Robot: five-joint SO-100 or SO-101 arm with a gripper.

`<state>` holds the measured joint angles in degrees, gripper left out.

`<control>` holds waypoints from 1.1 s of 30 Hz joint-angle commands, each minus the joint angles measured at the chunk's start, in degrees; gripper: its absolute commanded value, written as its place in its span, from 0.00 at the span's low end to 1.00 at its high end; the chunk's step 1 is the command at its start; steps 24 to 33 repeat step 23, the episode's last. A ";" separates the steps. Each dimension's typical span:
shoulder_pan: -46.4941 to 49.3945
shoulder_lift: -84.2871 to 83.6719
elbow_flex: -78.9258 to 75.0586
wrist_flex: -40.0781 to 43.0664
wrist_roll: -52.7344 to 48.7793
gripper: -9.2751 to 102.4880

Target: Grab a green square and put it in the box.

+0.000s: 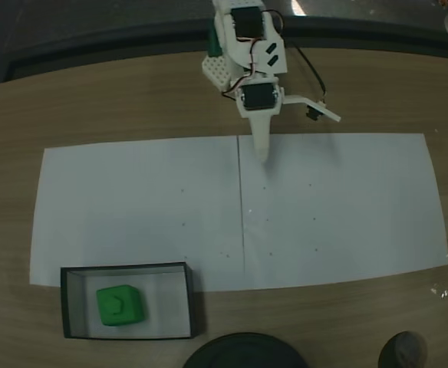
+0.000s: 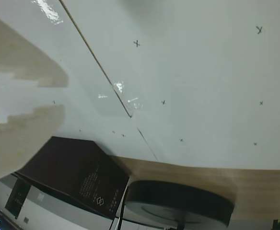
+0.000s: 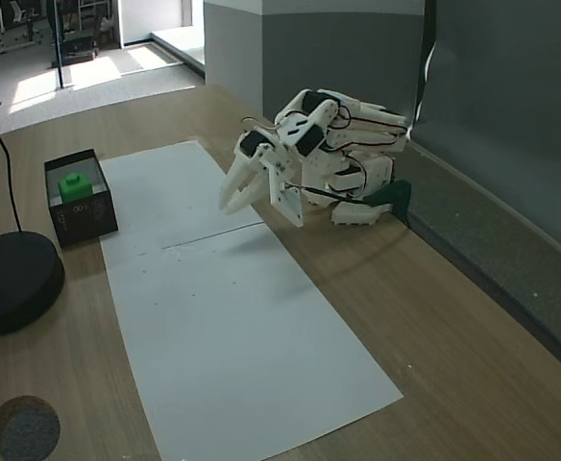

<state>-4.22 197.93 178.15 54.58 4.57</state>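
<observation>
The green square (image 1: 120, 304) is sitting inside the box (image 1: 71, 307), left of the middle of its white floor in a fixed view, and nothing is touching it. The box is standing near the front left corner of the table (image 1: 132, 100) in that view, just off the front edge of the white paper sheets (image 1: 331, 207), with the dark round disc (image 1: 243, 351) lying to its right at the table's front edge. The white arm (image 1: 251, 54) is folding back toward the table's far edge, well apart from the box. Its gripper (image 3: 238, 189) is hanging empty above the paper with the two fingers only narrowly parted; the wrist view is showing a slim gap between the pale fingers (image 2: 20, 139)
</observation>
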 commanded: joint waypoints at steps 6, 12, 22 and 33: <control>-4.39 1.23 -5.54 16.61 0.44 0.09; -5.19 1.14 -6.24 19.34 0.26 0.08; -5.27 1.23 -6.24 19.42 0.18 0.08; -5.27 1.23 -6.24 19.42 0.18 0.08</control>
